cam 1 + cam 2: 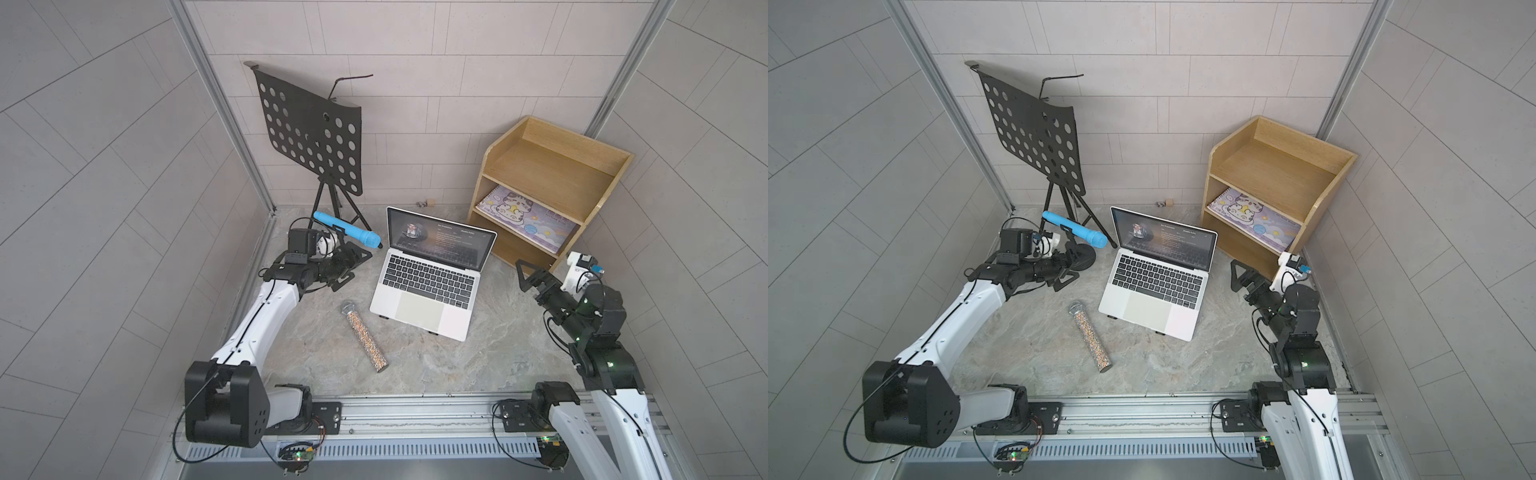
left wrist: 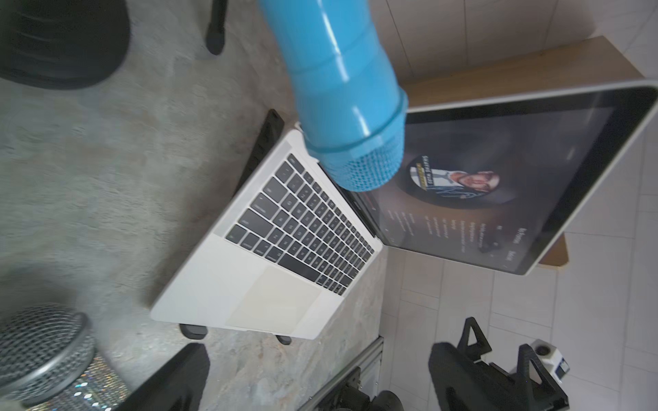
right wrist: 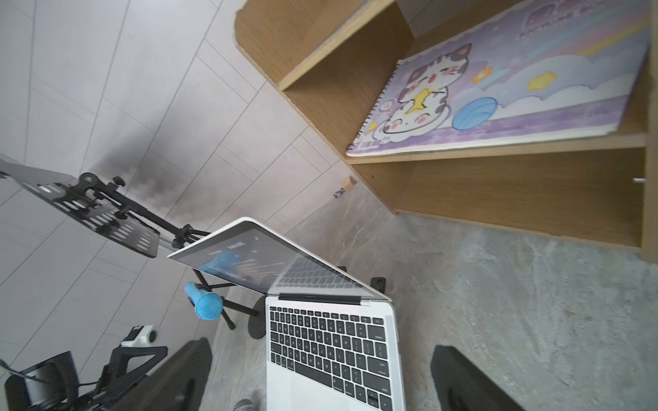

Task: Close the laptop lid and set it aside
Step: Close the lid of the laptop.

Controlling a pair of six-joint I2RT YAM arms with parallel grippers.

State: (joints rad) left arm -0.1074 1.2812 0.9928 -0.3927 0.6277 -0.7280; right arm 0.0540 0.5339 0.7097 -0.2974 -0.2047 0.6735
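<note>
left gripper [image 1: 351, 268] spread wide, empty, left of the laptop [image 1: 419, 307]; right gripper [image 1: 531, 277] spread wide, empty, right of it; lid [image 1: 441, 240] up.

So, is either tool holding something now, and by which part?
Nothing is held. The left tool and the right tool are both open and empty, each apart from the laptop.

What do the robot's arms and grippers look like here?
The left arm and right arm have white shells, black joint housings and thin black cables. The left gripper and right gripper are black with triangular open-frame fingers. Green lights glow on the right arm.
</note>
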